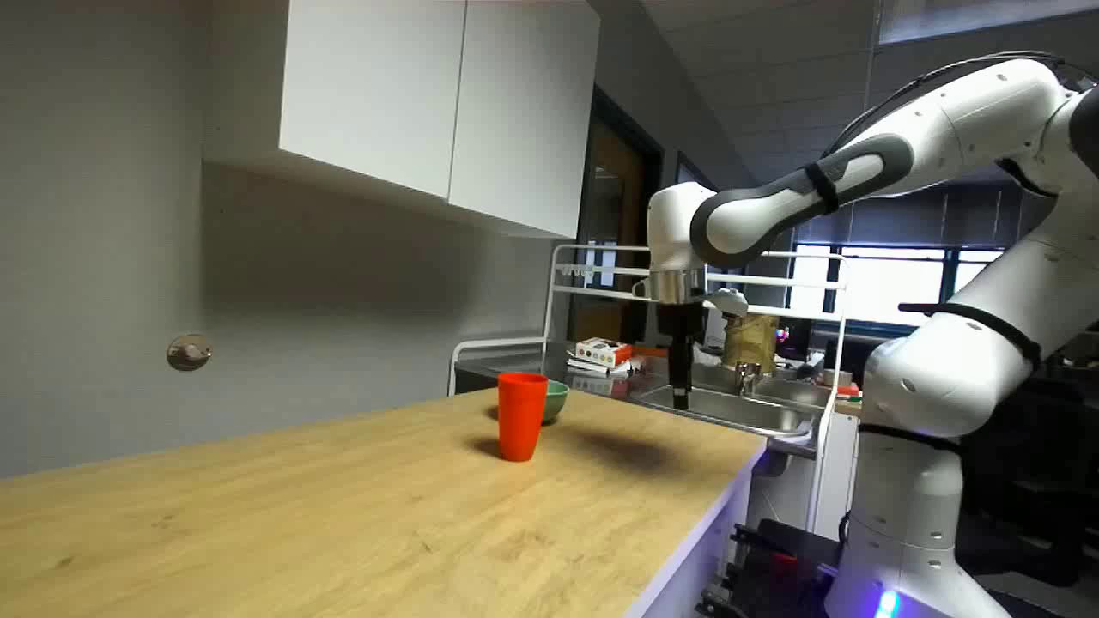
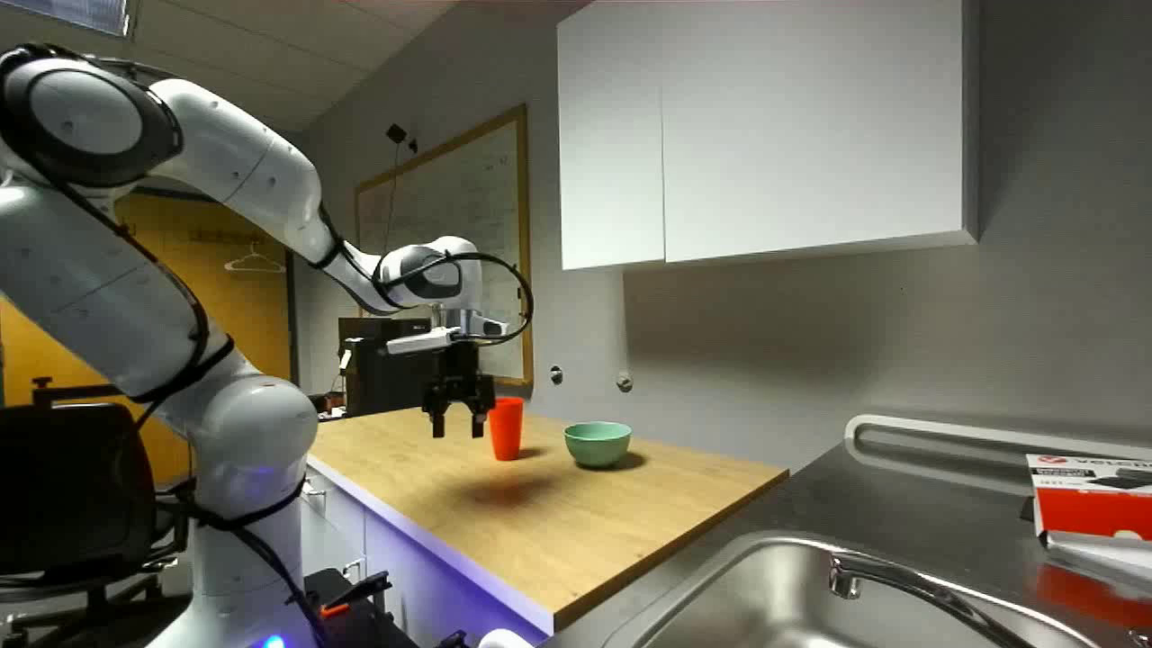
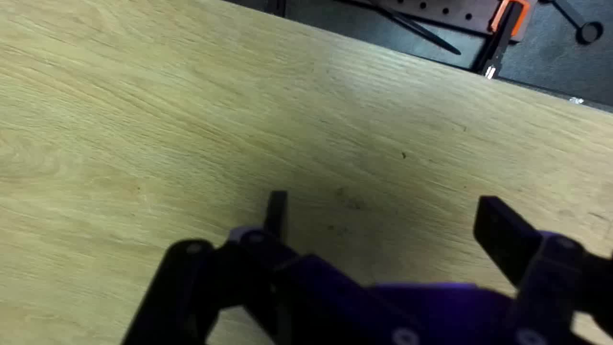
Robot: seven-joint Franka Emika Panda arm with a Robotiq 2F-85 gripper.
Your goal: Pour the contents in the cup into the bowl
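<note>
in an exterior view, left to right: the arm [image 2: 247,171], cut off at the edge; the tool [image 2: 458,427], above the worktop [image 2: 558,535], fingers [image 2: 438,425] apart; the red cup [image 2: 506,430], upright on the worktop, its inside out of sight; the green bowl [image 2: 598,446] near it, its floor hidden; the sink [image 2: 765,598] and the box [image 2: 1091,508], both cut off. in an exterior view, the cup [image 1: 520,418] covers the bowl's left side. the wrist view shows the fingers dark and blurred.

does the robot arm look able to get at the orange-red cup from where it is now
Probably yes: the gripper hangs open above the counter, nothing shows between it and the upright cup, and the bowl stands apart from the cup. It would likely need to move sideways first.
</note>
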